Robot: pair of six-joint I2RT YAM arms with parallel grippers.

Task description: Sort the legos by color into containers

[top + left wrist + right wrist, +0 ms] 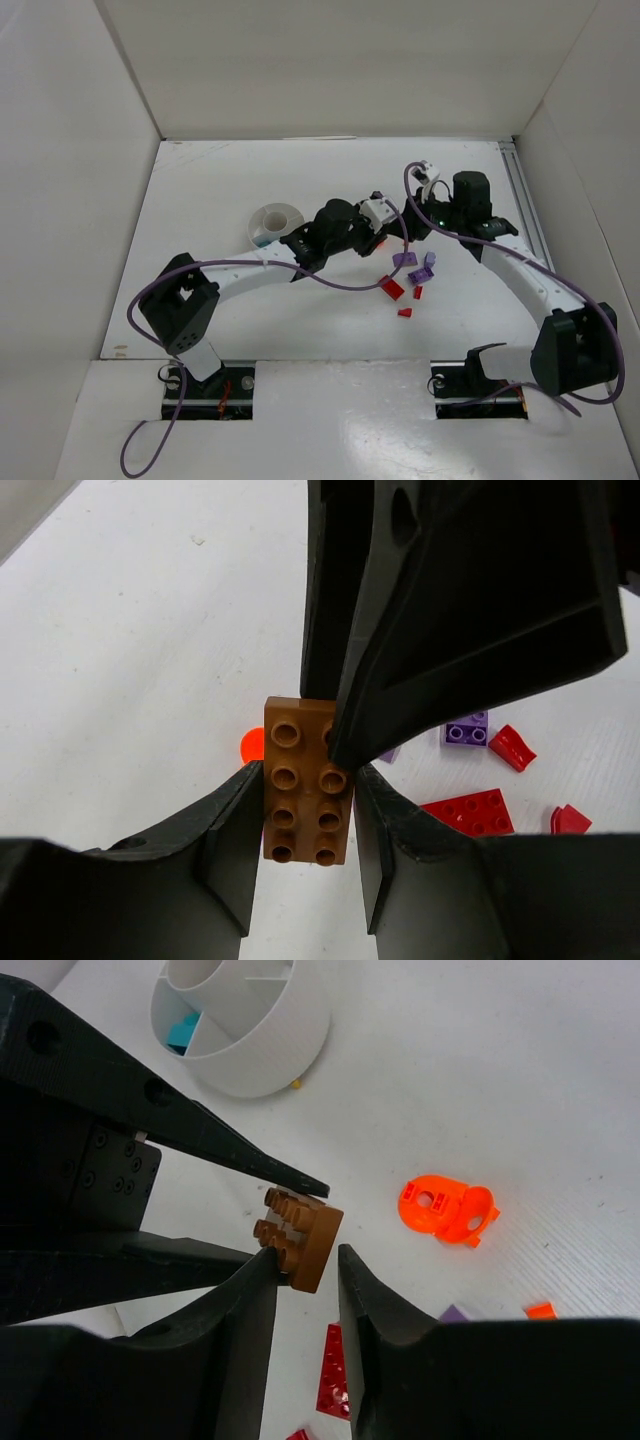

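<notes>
The brown brick (305, 785) sits between the left gripper (305, 780) fingers, which are closed narrow on its two long sides. It is a two-by-four piece with its studs facing the left wrist camera. Its long axis runs along the fingers, so the grip goes across its short width. The right gripper (308, 1260) meets it from the opposite side. In the left wrist view one right finger lies over the far corner of the brick. In the right wrist view the brick's near corner sits at the mouth of a narrow gap between the right fingertips, and I cannot tell whether they pinch it. There the brick looks tilted, with its studs turned away from the right fingers towards the left arm. The dish (270, 1060) lies to the left of the meeting point in the top view, well apart from the brick and on the left arm's side. The left arm is therefore the nearer one to the dish. One wedge already holds a teal brick (183, 1032). The orange ring (447, 1210) lies on the table well below the raised brick. Red bricks (468, 812) and purple bricks (466, 730) are scattered near the right arm's side. My judgement is that the coming move hands the brick to the right gripper, and the left one lets go.
</notes>
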